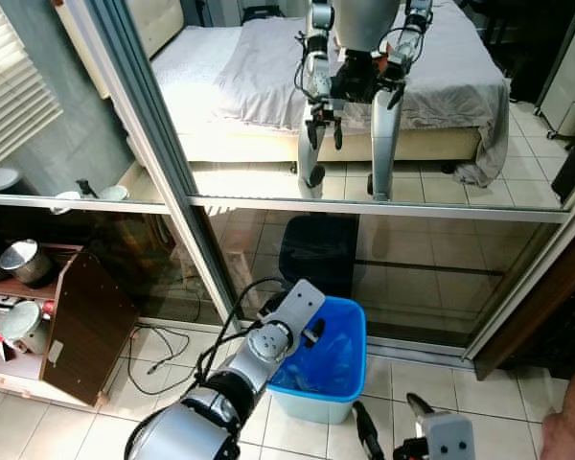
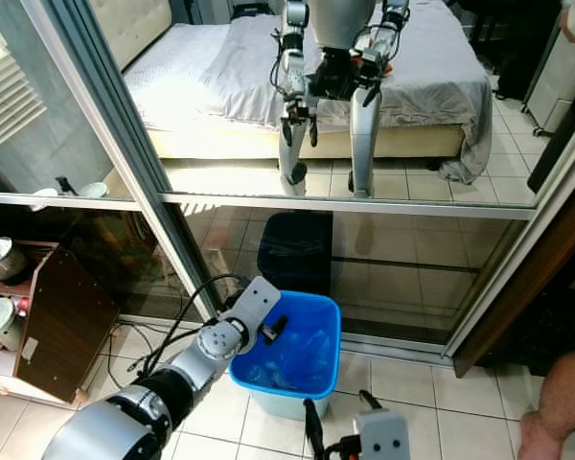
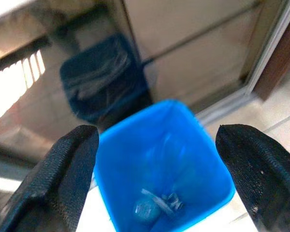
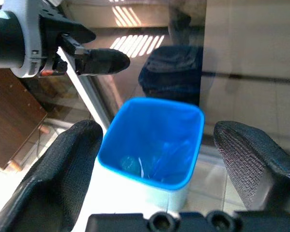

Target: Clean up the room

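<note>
The blue bin [image 1: 321, 364] stood on the tiled floor [image 1: 431, 383] against the mirrored door [image 1: 383, 125]. The left gripper [image 3: 157, 159] hovered just above its rim, fingers spread and empty, crumpled trash [image 3: 154, 207] lying below. The right gripper [image 4: 169, 164], also spread, hung nearby.

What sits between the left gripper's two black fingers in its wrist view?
The open blue bin, seen from above between the left gripper's spread fingers, with some crumpled trash at its bottom.

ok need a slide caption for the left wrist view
Left gripper with open fingers above a blue bin holding crumpled litter, beside a mirrored sliding door.
</note>
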{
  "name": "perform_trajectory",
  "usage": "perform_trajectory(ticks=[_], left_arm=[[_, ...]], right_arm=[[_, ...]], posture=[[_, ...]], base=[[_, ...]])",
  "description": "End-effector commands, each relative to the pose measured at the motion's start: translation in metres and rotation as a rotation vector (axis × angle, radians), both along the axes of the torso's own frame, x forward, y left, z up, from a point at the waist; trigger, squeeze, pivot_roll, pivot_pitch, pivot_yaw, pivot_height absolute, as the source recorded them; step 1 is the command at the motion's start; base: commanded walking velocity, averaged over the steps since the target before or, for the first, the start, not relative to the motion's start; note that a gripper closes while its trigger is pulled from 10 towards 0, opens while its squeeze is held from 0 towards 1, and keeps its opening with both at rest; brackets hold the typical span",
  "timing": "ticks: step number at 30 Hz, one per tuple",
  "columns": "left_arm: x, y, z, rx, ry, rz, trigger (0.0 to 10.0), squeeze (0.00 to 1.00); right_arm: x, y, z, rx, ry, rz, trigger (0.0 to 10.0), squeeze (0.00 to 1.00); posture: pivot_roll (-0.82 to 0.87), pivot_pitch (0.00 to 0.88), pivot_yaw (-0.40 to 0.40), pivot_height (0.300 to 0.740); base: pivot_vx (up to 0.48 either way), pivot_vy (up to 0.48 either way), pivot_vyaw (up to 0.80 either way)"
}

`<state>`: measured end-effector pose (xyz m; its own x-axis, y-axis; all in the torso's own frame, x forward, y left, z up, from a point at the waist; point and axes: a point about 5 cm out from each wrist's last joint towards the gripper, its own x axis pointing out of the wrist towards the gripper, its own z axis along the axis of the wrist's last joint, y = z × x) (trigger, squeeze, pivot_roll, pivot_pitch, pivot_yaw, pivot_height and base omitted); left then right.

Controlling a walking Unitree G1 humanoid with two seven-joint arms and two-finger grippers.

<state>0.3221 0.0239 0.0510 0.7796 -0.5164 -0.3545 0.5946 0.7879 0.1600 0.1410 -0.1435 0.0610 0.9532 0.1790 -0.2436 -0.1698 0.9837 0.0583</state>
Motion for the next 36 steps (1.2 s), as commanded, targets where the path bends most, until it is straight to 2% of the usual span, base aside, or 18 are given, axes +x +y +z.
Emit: perform_trajectory(ticks=[1, 2, 3, 4, 5, 6, 9, 10, 11, 15, 16, 17, 18, 19, 20, 22, 25, 36], left_arm=[[-0.024, -0.032, -0.004, -0.183, 0.035, -0.052, 10.0, 0.0], [-0.021, -0.01, -0.006, -0.196, 0.009, -0.015, 10.0, 0.0], [-0.021, -0.01, -0.006, -0.196, 0.009, -0.015, 10.0, 0.0], [-0.019, 0.021, -0.004, -0.207, -0.04, 0.05, 10.0, 0.0], [-0.019, 0.041, -0.001, -0.209, -0.076, 0.088, 10.0, 0.0], [-0.019, 0.041, -0.001, -0.209, -0.076, 0.088, 10.0, 0.0], [-0.031, 0.108, 0.014, -0.233, -0.19, 0.288, 10.0, 0.0], [-0.031, 0.108, 0.014, -0.233, -0.19, 0.288, 10.0, 0.0], [-0.043, 0.131, 0.022, -0.239, -0.239, 0.381, 10.0, 0.0], [-0.053, 0.141, 0.027, -0.255, -0.264, 0.435, 10.0, 0.0], [-0.063, 0.148, 0.028, -0.271, -0.255, 0.478, 10.0, 0.0], [-0.081, 0.159, 0.029, -0.243, -0.248, 0.534, 10.0, 0.0], [-0.089, 0.163, 0.029, -0.228, -0.245, 0.546, 10.0, 0.0], [-0.089, 0.163, 0.029, -0.228, -0.245, 0.546, 10.0, 0.0], [-0.099, 0.168, 0.025, -0.222, -0.221, 0.574, 10.0, 0.0], [-0.107, 0.17, 0.017, -0.227, -0.18, 0.605, 10.0, 0.0], [-0.108, 0.161, 0.01, -0.231, -0.156, 0.582, 10.0, 0.0], [-0.098, 0.155, 0.011, -0.19, -0.131, 0.58, 10.0, 0.0]], right_arm=[[0.003, -0.004, -0.003, 0.015, 0.018, -0.008, 10.0, 0.0], [0.007, -0.006, -0.003, 0.014, 0.011, -0.007, 10.0, 0.0], [0.007, -0.006, -0.003, 0.014, 0.011, -0.007, 10.0, 0.0], [0.012, -0.008, -0.002, 0.015, 0.0, -0.007, 10.0, 0.0], [0.016, -0.009, -0.002, 0.015, -0.007, -0.007, 10.0, 0.0], [0.016, -0.009, -0.002, 0.015, -0.007, -0.007, 10.0, 0.0], [0.039, -0.022, 0.004, 0.011, -0.061, -0.025, 10.0, 0.0], [0.039, -0.022, 0.004, 0.011, -0.061, -0.025, 10.0, 0.0], [0.052, -0.03, 0.009, 0.053, -0.098, -0.051, 10.0, 0.0], [0.059, -0.032, 0.01, 0.076, -0.104, -0.04, 10.0, 0.0], [0.064, -0.03, 0.009, 0.072, -0.103, -0.019, 10.0, 0.0], [0.071, -0.027, 0.007, 0.064, -0.1, 0.022, 10.0, 0.0], [0.073, -0.026, 0.006, 0.059, -0.1, 0.032, 10.0, 0.0], [0.073, -0.026, 0.006, 0.059, -0.1, 0.032, 10.0, 0.0], [0.077, -0.025, 0.005, 0.054, -0.103, 0.045, 10.0, 0.0], [0.081, -0.025, 0.005, 0.058, -0.106, 0.044, 10.0, 0.0], [0.085, -0.027, 0.004, 0.059, -0.107, 0.034, 10.0, 0.0], [0.09, -0.028, -0.001, 0.041, -0.104, 0.036, 10.0, 0.0]], posture=[[-0.19, 0.078, 0.082, 0.74], [-0.17, 0.063, 0.065, 0.74], [-0.17, 0.063, 0.065, 0.74], [-0.14, 0.044, 0.046, 0.74], [-0.14, 0.044, 0.046, 0.74], [-0.14, 0.044, 0.046, 0.74], [-0.03, 0.0, -0.017, 0.74], [-0.03, 0.0, -0.017, 0.74], [0.02, 0.0, -0.04, 0.74], [0.05, 0.0, -0.061, 0.74], [0.07, 0.0, -0.077, 0.74], [0.1, 0.0, -0.094, 0.74], [0.1, 0.0, -0.097, 0.74], [0.1, 0.0, -0.097, 0.74], [0.12, 0.0, -0.103, 0.74], [0.12, 0.0, -0.104, 0.74], [0.11, 0.0, -0.104, 0.74], [0.06, 0.0, -0.069, 0.74]], base=[[0.0, 0.0, 0.0], [0.0, 0.0, 0.0], [0.0, 0.0, 0.0], [0.0, 0.0, 0.0], [0.0, 0.0, 0.0], [0.0, 0.0, 0.0], [0.0, 0.0, 0.0], [0.0, 0.0, 0.0], [0.0, 0.0, 0.0], [0.0, 0.0, 0.0], [0.0, 0.0, 0.0], [0.0, 0.0, 0.0], [0.0, 0.0, 0.0], [0.0, 0.0, 0.0], [0.0, 0.0, 0.0], [0.0, 0.0, 0.0], [0.0, 0.0, 0.79], [0.0, -0.044, 0.75]])
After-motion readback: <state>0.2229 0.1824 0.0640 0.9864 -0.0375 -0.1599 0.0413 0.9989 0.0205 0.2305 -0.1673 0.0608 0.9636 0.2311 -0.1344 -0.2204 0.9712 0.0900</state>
